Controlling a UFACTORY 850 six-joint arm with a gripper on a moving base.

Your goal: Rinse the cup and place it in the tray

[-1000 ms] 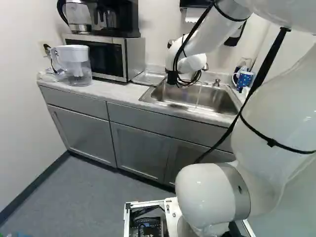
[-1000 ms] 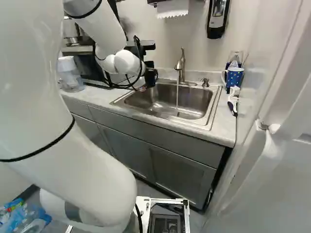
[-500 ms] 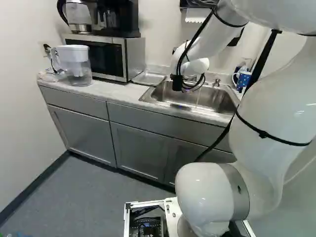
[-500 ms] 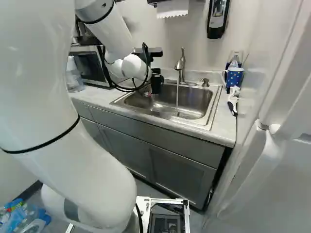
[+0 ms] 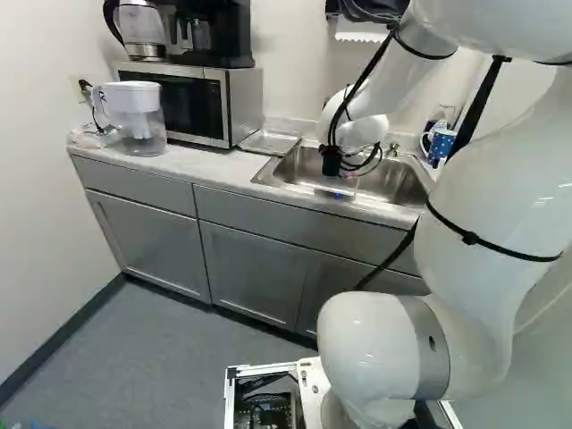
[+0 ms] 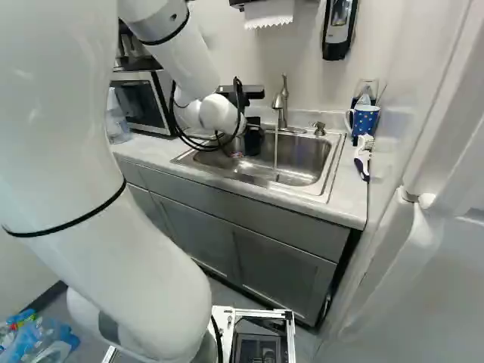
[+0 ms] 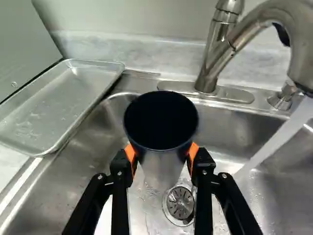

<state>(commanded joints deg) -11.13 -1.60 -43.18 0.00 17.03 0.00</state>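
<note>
Right base view: the white arm reaches out over the sink, ending in the black tool, which hangs over the basin. I can't tell its grip from this side. Taking the sink as a clock, the tap stands at about twelve, with a thin stream of water falling into the basin. A spotted blue mug sits between two and three on the counter, with a brush at three. A soap dispenser hangs on the wall at one.

Left base view: with the same sort of clock on the sink, I see the metal tray at ten, lying between the sink and the microwave. A kettle and a coffee maker stand on the microwave. A clear pitcher is out between nine and ten.

Wrist view: here the tool shows plainly, its two orange pads clamped on the cup from both sides. The cup is up above the drain, its dark mouth turned towards the camera. With twelve straight ahead of the tool, the water pours down at three, well clear of the cup, and the tray lies between nine and ten.
</note>
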